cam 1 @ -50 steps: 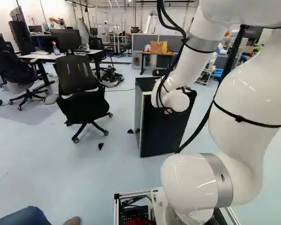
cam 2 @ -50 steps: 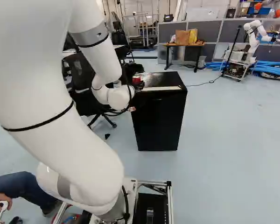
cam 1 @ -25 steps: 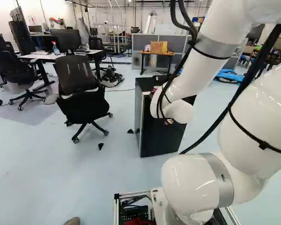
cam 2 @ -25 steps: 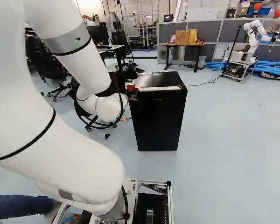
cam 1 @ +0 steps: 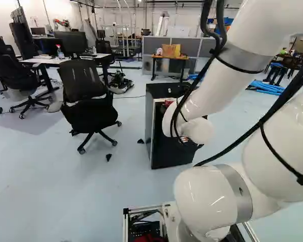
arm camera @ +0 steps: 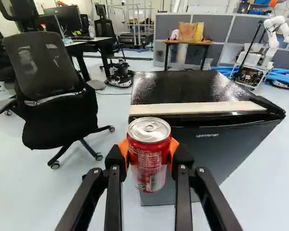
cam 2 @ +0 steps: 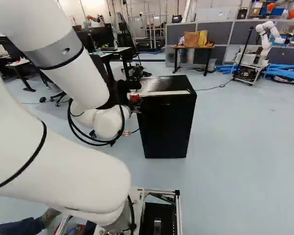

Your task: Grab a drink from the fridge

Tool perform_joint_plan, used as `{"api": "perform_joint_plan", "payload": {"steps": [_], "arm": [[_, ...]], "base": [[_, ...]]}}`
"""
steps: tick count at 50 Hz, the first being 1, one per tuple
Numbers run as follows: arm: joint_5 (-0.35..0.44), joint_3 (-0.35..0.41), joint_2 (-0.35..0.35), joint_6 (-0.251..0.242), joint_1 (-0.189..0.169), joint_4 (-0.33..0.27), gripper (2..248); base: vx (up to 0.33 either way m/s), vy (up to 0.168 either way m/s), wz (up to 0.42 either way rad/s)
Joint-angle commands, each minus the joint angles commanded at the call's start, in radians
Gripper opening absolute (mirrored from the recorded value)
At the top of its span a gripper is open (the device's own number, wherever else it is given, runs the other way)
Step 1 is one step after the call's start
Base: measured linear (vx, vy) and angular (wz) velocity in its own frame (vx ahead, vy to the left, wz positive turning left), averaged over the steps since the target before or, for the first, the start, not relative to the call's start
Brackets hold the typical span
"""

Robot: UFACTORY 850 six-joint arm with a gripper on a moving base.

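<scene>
Your black two-finger gripper (arm camera: 149,153) is clamped on the red, silver-topped metal can (arm camera: 148,161), upright near the closed black boxy fridge (arm camera: 231,144). If you swing toward the fridge, its front edge could knock the can loose.

This is a robotics lab: another robot (cam 2: 265,47) stands on a cart (cam 2: 247,74) before grey partitions (cam 2: 225,33), a mesh office chair (cam 1: 82,80) stands near a desk (cam 1: 46,60) with a monitor (cam 1: 70,43) towards its back edge, and a mini fridge (cam 2: 166,125) sits on the pale floor (cam 2: 235,147).
</scene>
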Motion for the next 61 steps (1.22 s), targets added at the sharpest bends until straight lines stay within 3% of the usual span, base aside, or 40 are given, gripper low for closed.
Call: {"api": "perform_joint_plan", "payload": {"steps": [19, 61], "arm": [[-0.008, 0.032, 0.031, 0.000, 0.009, 0.006, 100], [-0.009, 0.033, 0.032, 0.000, 0.010, 0.007, 100]], "base": [[0.000, 0.000, 0.000], [0.000, 0.000, 0.000]]}}
